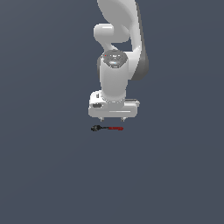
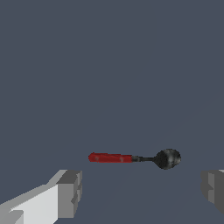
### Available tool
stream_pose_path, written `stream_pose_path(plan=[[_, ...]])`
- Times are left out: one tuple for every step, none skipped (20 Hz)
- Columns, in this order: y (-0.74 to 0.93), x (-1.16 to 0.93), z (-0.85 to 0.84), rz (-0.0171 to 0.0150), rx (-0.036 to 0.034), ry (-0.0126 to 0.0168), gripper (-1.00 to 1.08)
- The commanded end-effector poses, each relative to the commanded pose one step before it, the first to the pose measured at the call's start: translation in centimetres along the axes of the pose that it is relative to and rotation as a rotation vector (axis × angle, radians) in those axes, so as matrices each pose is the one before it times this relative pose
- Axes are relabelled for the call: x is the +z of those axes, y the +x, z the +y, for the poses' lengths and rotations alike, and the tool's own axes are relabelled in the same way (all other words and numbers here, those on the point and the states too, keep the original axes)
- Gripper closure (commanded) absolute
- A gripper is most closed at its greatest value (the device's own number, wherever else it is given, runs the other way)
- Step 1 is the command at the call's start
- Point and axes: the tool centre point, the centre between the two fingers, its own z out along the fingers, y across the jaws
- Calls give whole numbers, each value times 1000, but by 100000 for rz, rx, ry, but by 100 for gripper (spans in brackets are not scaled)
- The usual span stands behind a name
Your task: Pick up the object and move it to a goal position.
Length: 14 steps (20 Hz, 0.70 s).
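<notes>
The object (image 1: pixel 107 128) is a spoon with a red handle and a black bowl, lying flat on the dark grey surface. In the exterior view its black end points to the exterior view's left. My white gripper (image 1: pixel 112 119) hovers just above and slightly behind it, fingers pointing down. In the wrist view the object (image 2: pixel 131 158) lies crosswise ahead of the gripper (image 2: pixel 142 192), whose fingertips (image 2: pixel 70 192) stand wide apart. The gripper is open and holds nothing.
The plain dark grey surface (image 1: pixel 52 166) stretches all around the object. The white arm (image 1: pixel 118 39) rises above the gripper toward the top of the exterior view.
</notes>
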Motion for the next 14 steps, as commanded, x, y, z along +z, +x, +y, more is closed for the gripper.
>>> stream_pose_path(plan=[[0,0,1,0,0,0,-92],[-4,-10,54,-3,74,-63,-92],[-13,-27,170,-12,240,-194,-92],[-20,-44,269,-19,375,-304,-92],[-28,-60,371,-28,515,-421,-92],[-36,-75,469,-36,643,-530,-92],[-41,-82,524,-41,707,-593,-92],[-33,-67,427,-35,560,-483,-92],[-23,-49,313,-26,393,-356,-92],[-14,-32,196,-16,224,-223,-92],[-5,-16,84,-6,73,-95,-92],[3,2,-31,3,-63,28,-92],[6,18,-86,6,-61,102,-92],[0,19,-48,0,74,63,-92]])
